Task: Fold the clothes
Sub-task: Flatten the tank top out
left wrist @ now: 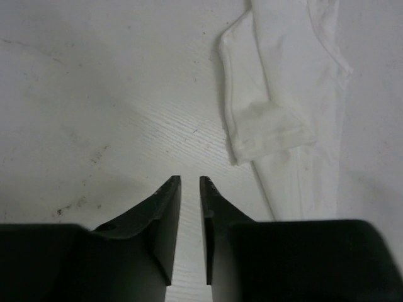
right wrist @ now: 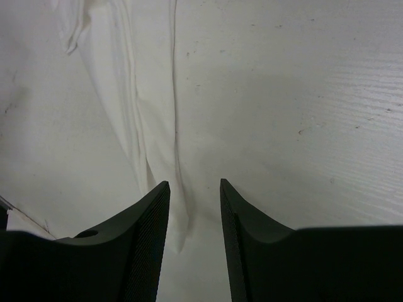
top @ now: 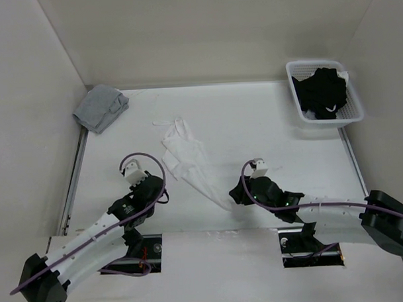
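The clothes (top: 187,161), a thin white camisole, lie in a long narrow diagonal strip across the middle of the table, straps at the far end. My left gripper (top: 160,192) sits just left of the strip. In the left wrist view the left gripper (left wrist: 190,179) shows a narrow gap with only bare table in it, and the clothes (left wrist: 296,94) lie up and to the right. My right gripper (top: 237,193) is at the strip's near end. There the right gripper (right wrist: 194,182) stands open over the pointed near tip of the clothes (right wrist: 145,94), not closed on it.
A grey cloth bundle (top: 100,107) lies in the far left corner. At the far right stands a white basket (top: 299,114) holding black garments (top: 323,90). White walls close in the table on three sides.
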Motion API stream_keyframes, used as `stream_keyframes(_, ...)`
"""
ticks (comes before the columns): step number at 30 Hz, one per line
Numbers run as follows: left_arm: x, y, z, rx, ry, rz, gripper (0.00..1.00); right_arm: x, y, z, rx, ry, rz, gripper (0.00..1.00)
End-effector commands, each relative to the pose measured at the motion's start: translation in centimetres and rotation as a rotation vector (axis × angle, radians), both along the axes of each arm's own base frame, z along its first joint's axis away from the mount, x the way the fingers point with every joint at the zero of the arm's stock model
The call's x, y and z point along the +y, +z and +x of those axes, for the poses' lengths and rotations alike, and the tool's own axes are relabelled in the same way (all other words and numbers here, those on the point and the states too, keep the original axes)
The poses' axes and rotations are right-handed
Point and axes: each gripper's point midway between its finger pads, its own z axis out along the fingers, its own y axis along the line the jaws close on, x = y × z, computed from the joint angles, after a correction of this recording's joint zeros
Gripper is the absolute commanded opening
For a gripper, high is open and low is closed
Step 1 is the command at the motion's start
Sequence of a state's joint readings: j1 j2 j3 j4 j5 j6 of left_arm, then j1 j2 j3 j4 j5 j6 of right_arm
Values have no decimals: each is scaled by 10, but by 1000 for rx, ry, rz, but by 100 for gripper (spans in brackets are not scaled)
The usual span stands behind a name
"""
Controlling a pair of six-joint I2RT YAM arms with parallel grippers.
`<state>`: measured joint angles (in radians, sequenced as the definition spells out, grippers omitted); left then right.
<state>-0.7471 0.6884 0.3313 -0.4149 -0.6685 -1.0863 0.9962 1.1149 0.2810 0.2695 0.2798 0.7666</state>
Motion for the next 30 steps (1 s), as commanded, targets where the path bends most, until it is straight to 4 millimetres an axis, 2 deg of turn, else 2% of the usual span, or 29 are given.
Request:
stream_keyframes(1,1,-2,-1,10,43,-63,21,15,19,10,-14,-16,53,43)
stream_keyframes(3,-15,1,8,-8,18,-103,32,19,24,14,-21,-14,54,43)
stream_keyframes(6,-45,1,22,-23,-9,-200,33,26,27,18,-25,-10,55,43)
stream_keyframes(8,-53,-8,29,-4,20,-251,32,29,27,19,-24,-9,51,43)
stream_keyframes(16,-54,-25,54,28,85,-371,32,36,25,15,-20,9,44,43)
stream_keyframes(22,-55,-48,55,113,78,-366,29,35,24,14,-17,10,43,43)
stream_keyframes(27,-54,-53,54,133,74,-348,27,34,23,13,-16,13,43,43)
stream_keyframes(30,-58,-57,52,160,55,-331,22,33,22,13,-15,13,41,43)
